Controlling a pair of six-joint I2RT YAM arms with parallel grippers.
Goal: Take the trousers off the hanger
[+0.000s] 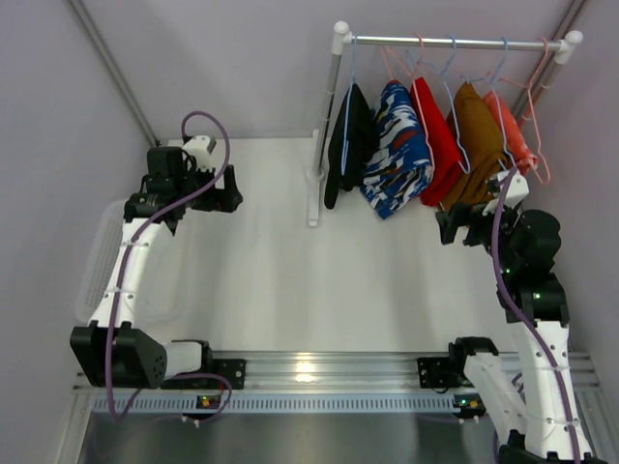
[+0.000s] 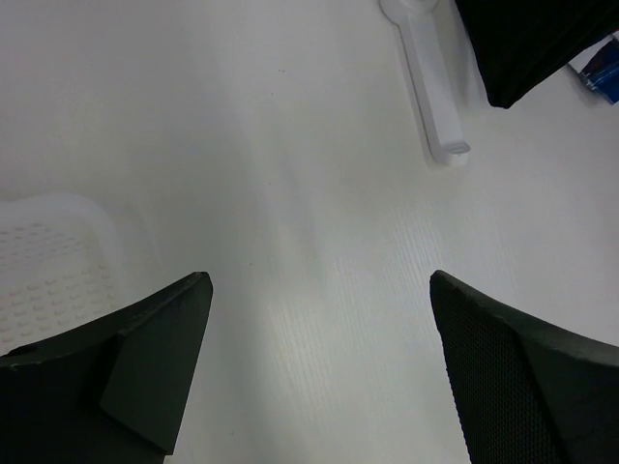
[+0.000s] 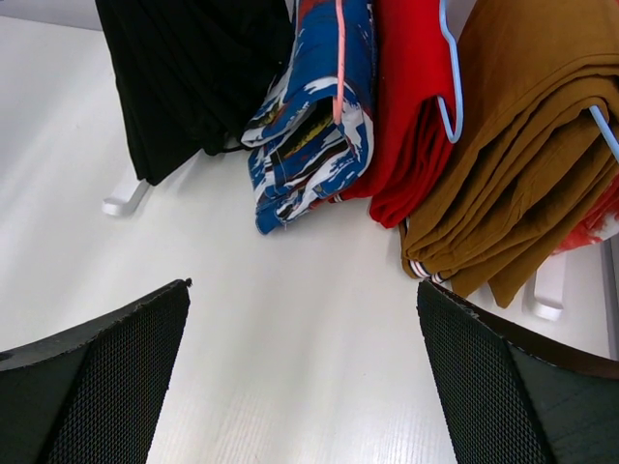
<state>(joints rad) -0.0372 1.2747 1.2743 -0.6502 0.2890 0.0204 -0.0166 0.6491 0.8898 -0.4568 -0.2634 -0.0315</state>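
Observation:
Folded trousers hang on wire hangers from a white rail (image 1: 455, 42): black (image 1: 346, 143), blue patterned (image 1: 397, 153), red (image 1: 437, 143), brown (image 1: 478, 145) and orange-red (image 1: 511, 130). The right wrist view shows the black (image 3: 193, 72), blue patterned (image 3: 308, 126), red (image 3: 406, 116) and brown (image 3: 503, 164) ones ahead. My right gripper (image 1: 447, 225) is open and empty, just below the brown trousers. My left gripper (image 1: 230, 196) is open and empty over the table, left of the rack; the black trousers (image 2: 532, 43) show at its view's top right.
The rack's white foot (image 1: 312, 198) rests on the table, also in the left wrist view (image 2: 430, 92). A white perforated basket (image 1: 97, 261) sits at the left edge, its corner in the left wrist view (image 2: 48, 261). Grey walls enclose the table.

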